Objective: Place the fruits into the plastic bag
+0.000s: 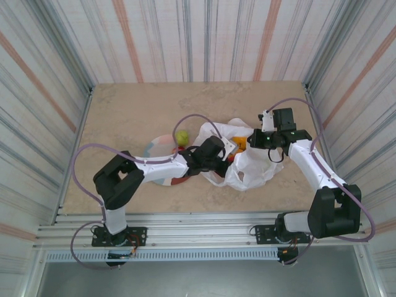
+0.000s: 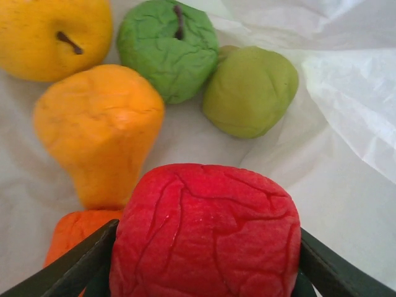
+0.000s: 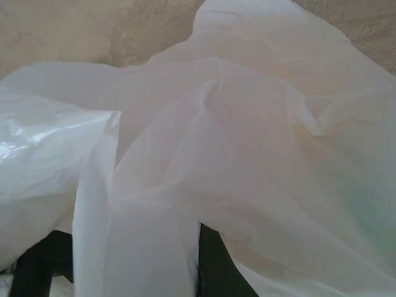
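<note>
My left gripper (image 1: 228, 151) reaches into the mouth of the white plastic bag (image 1: 255, 168) and is open around a wrinkled red fruit (image 2: 207, 235), with a dark finger at each side of it. Ahead of it, on the bag's film (image 2: 346, 130), lie an orange pear-shaped fruit (image 2: 99, 130), a yellow apple (image 2: 52, 34), a green apple (image 2: 167, 49), an olive-green fruit (image 2: 250, 90) and a smaller orange fruit (image 2: 71, 232). My right gripper (image 1: 253, 141) is shut on a bunched fold of the bag (image 3: 247, 136) at its far rim and holds it up. A green fruit (image 1: 181, 137) stays on the plate.
The round pastel plate (image 1: 156, 147) lies left of the bag, partly under my left arm. Striped walls close in the beige table on three sides. The right arm's cable loops above the bag.
</note>
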Available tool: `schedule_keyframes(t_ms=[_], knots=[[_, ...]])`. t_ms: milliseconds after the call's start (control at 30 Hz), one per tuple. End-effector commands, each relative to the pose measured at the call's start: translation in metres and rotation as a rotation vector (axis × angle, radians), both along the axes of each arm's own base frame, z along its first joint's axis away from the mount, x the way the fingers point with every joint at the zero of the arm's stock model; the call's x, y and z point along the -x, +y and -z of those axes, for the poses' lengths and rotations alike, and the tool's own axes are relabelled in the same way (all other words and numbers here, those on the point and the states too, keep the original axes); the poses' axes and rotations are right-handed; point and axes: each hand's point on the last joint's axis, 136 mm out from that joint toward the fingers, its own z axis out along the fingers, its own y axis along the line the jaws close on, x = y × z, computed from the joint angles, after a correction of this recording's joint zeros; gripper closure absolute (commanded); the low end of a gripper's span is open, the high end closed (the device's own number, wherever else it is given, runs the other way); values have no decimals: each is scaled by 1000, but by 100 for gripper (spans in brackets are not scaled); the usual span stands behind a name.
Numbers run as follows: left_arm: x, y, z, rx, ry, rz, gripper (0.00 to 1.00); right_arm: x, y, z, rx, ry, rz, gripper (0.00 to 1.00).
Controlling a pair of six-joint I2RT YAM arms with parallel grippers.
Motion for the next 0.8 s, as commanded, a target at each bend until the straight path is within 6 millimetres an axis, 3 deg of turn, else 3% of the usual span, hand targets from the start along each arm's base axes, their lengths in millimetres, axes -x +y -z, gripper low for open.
schedule_keyframes(t_ms=[0, 433, 767], knots=[[10, -14, 5, 9, 29, 53, 33, 2, -1, 1, -2, -3, -6, 100], [7, -6, -6, -14, -28, 43, 20, -1, 0, 2, -8, 3, -9, 100], [-4, 21, -24, -8, -74, -28, 19, 1, -1, 5, -1, 8, -7, 100]])
